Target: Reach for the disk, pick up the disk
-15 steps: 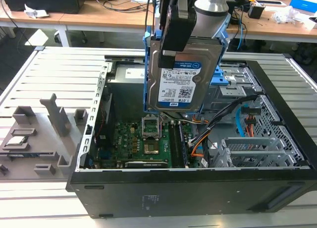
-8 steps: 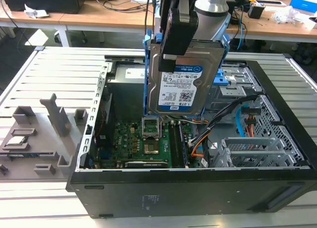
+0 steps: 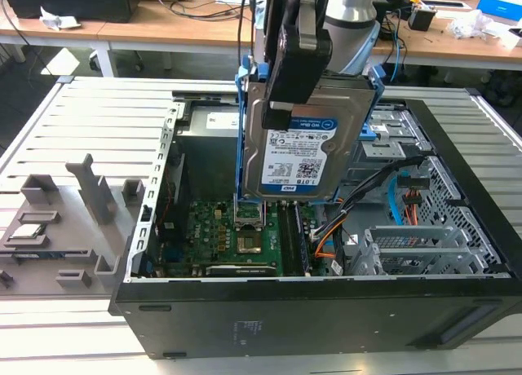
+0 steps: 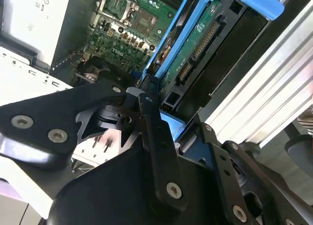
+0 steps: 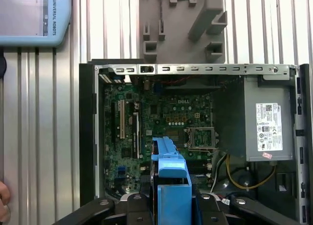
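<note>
Clearly jaws clamped on disk (image 3: 303, 143), gripper (image 3: 295, 65) gripping its upper edge. Disk hangs upright, label facing exterior camera, blue bracket (image 3: 241, 130) along its sides, lifted above open computer case (image 3: 457, 253). Motherboard (image 3: 245, 240) directly below disk's lower edge. Grey fixture plate (image 3: 73, 220) beside case on exterior view's left. In first wrist view, bracket (image 5: 172, 181) sits between gripper fingers (image 5: 132, 208), motherboard (image 5: 146, 122) beyond.
</note>
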You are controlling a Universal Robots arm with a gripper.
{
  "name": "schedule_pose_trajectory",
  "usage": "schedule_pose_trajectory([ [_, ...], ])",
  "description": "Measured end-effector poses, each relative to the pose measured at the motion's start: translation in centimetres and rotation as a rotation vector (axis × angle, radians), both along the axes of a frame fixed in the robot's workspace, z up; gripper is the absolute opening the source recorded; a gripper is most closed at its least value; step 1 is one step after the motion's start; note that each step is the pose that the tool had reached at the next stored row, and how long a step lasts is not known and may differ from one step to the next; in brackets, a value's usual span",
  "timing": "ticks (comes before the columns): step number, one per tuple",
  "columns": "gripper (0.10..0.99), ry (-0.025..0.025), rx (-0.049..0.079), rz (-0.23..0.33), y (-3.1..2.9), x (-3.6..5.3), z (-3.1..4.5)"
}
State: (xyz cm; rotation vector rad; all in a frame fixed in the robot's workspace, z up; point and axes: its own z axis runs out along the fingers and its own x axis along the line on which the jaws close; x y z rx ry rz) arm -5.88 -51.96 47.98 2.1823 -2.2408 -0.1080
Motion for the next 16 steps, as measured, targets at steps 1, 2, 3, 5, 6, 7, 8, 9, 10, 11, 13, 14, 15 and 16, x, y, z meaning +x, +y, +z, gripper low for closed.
schedule_pose_trajectory([
  [1,0.369,0.0,0.0,0.0,-0.15,0.0,0.0],
  [2,0.369,0.0,0.0,0.0,-0.25,0.0,0.0],
  [3,0.369,0.0,0.0,0.0,-0.36,0.0,0.0],
  [5,0.369,0.0,0.0,0.0,-0.61,0.0,0.0],
  [6,0.369,0.0,0.0,0.0,-0.71,0.0,0.0],
  [7,0.369,0.0,0.0,0.0,-0.82,0.0,0.0],
  [8,0.369,0.0,0.0,0.0,-0.93,0.0,0.0],
  [9,0.369,0.0,0.0,0.0,-1.13,0.0,0.0],
  [10,0.369,0.0,0.0,0.0,-1.25,0.0,0.0],
  [11,0.369,0.0,0.0,0.0,-1.35,0.0,0.0],
  [13,0.369,0.0,0.0,0.0,-1.71,0.0,0.0],
  [14,0.369,0.0,0.0,0.0,-1.94,0.0,0.0],
  [15,0.369,-0.0001,0.0,0.0,-2.4,0.0,0.0],
  [16,0.369,0.0,0.0,0.0,-2.62,0.0,0.0],
])
